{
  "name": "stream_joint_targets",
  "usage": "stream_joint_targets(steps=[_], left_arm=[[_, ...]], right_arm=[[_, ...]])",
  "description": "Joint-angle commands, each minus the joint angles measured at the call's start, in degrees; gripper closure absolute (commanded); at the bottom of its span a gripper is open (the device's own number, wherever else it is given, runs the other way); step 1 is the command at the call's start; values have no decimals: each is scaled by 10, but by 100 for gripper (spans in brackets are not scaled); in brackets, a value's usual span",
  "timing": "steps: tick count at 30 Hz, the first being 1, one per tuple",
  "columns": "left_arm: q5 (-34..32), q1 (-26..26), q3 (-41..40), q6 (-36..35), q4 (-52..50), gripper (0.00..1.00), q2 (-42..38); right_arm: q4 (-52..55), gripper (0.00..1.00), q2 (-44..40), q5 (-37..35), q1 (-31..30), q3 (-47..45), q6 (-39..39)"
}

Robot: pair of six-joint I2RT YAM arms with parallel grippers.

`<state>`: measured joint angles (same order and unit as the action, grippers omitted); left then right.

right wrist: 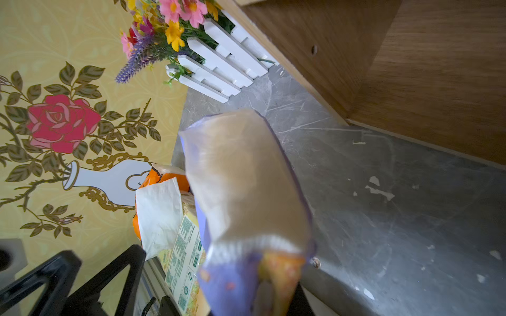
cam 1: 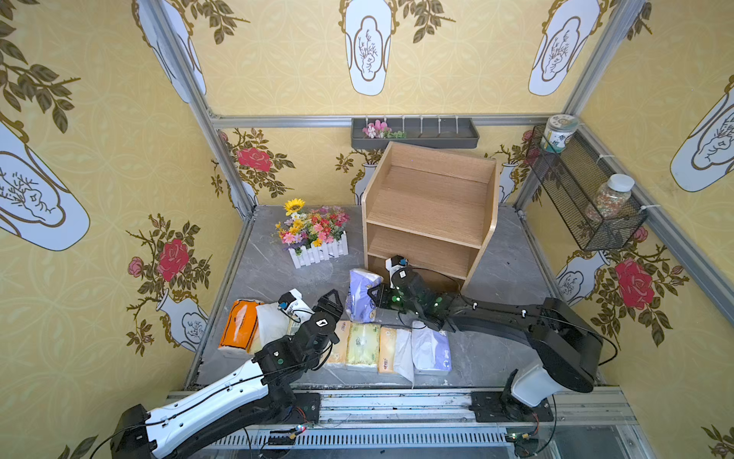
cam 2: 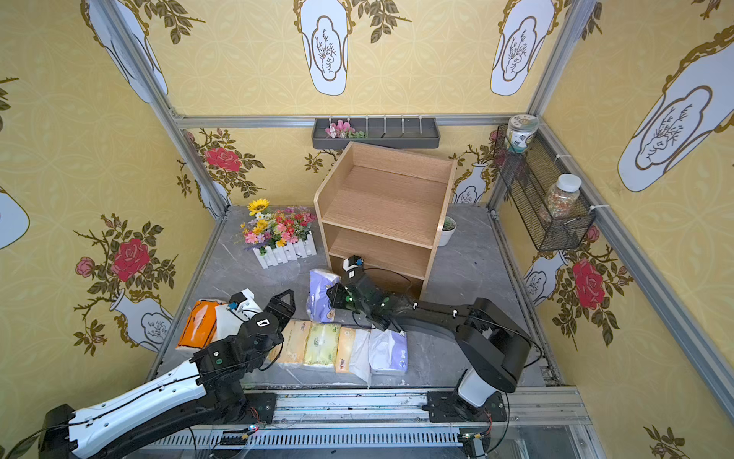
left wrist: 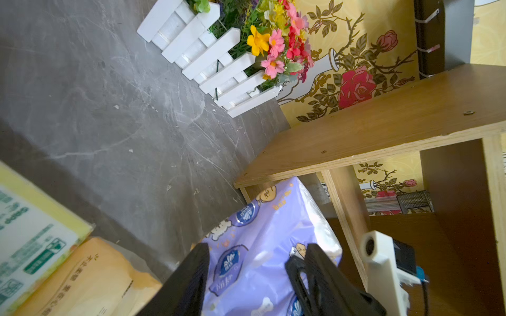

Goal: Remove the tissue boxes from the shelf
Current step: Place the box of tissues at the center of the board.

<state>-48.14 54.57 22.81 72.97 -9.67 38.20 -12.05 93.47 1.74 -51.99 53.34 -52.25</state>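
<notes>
As the right hand (cam 1: 376, 295) pinches it at one edge, jaws closed on the wrap, the lavender-and-white plastic-wrapped tissue pack (cam 1: 360, 296) stands on end just in front of the lower front corner of the light-wood three-tier shelf (cam 1: 429, 198), whose tiers are bare as far as they show. Whether the pack's lower end touches the grey marbled worktop (cam 1: 496, 270) cannot be told. The left hand (cam 1: 335, 304) hovers just beside the pack's other side, jaws apart and holding nothing. Nearer the front edge the other packs lie in a row, from the orange plastic-wrapped pack (cam 1: 238, 328) through the pale yellow packs (cam 1: 363, 345) to a second lavender pack (cam 1: 431, 349). A white picket-fence planter of mixed flowers (cam 1: 317, 250) stands behind them.

This seems the last removal. Done well, the pack should be carried clear of the shelf corner, laid flat by the row, and let go only once the worktop bears it. A soft wrap held by one edge may sag or slip, so the left hand could steady the free side.

Only the left wrist view shows the pack's printed cartoon face, between the left hand's black fingers (left wrist: 191, 279). The right wrist view gives a plain, blurred end of the pack (right wrist: 246, 186). A small green plant in a white pot (cam 2: 448, 230) beside the shelf shows in a top view only
</notes>
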Motion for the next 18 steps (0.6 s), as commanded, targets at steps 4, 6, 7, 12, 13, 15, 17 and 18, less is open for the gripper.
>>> stream_joint_targets(steps=[4,6,7,12,13,15,17,18], left_arm=[[12,-2,-9,4,-20,40,-15],[13,-2,-15,11,-21,40,-20],[14,-2,-19,14,-20,41,-23],[17,-2,-30,31,-19,41,-29],[19,-2,-32,34,-19,41,-29],[21,-2,-33,37,-20,41,-29],[21,-2,-34,38,-22,41,-29],[21,-3,-33,38,-22,41,-29]], right_arm=[[-11,80,50,30,12,45,28],[-9,80,66,45,16,55,32],[-8,80,72,50,18,60,34],[-15,80,115,84,33,78,25],[-26,79,122,95,37,77,20],[-42,77,135,116,44,77,10],[-47,64,142,123,48,77,7],[-41,55,143,121,48,79,7]])
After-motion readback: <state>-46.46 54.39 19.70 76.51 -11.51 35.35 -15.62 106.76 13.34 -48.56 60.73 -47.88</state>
